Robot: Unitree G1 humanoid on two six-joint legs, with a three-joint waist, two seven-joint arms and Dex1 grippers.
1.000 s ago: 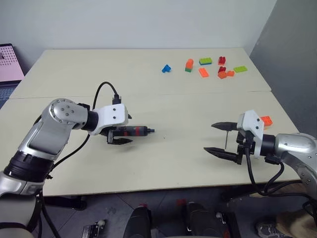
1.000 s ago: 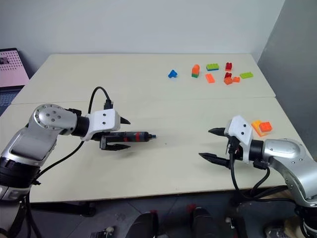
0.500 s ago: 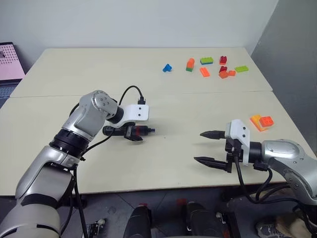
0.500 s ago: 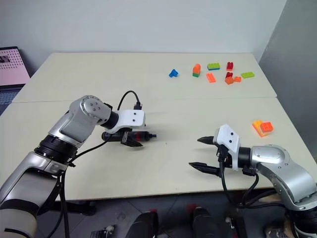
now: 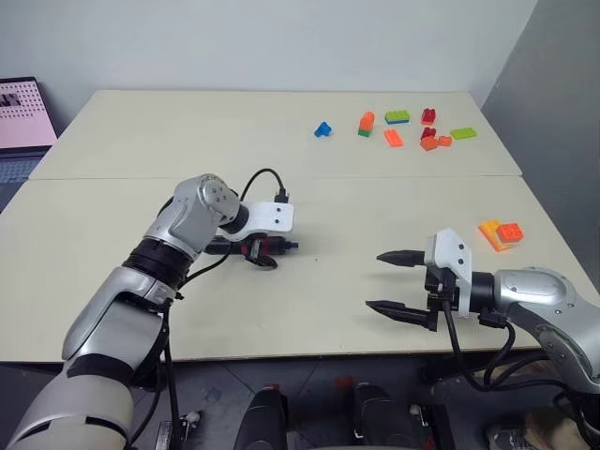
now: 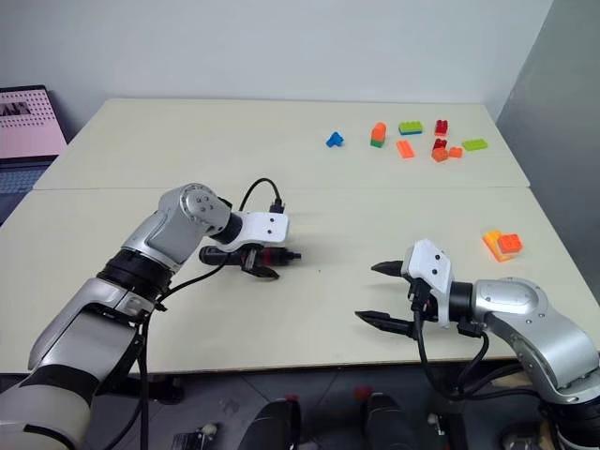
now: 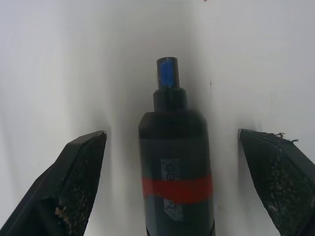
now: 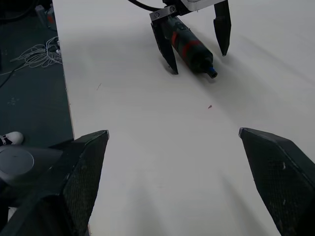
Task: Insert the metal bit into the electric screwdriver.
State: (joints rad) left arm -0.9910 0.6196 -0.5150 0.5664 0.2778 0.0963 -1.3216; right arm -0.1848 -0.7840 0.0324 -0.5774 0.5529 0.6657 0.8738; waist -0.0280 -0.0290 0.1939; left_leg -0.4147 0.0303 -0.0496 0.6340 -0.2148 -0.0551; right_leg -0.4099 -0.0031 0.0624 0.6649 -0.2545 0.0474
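Observation:
The electric screwdriver (image 5: 270,247) lies flat on the table near its middle. It is dark with a red band, and its narrow tip points toward the right arm. My left gripper (image 5: 264,254) is open and points down over it. In the left wrist view, one finger (image 7: 78,172) stands on each side of the screwdriver (image 7: 174,167) without touching it. My right gripper (image 5: 374,279) hovers open and empty near the table's front edge, to the right of the screwdriver (image 8: 189,46). The metal bit is out of view.
Several coloured toy bricks (image 5: 403,127) lie at the far right of the table, and orange bricks (image 5: 499,231) lie by its right edge. A laptop (image 5: 23,112) stands off the far left corner. The table's front edge (image 5: 309,354) runs just under my right gripper.
My left arm swung forward and down. Its gripper slid from the screwdriver's rear toward the red band and stayed open. The screwdriver has not moved. The right gripper shifted slightly left.

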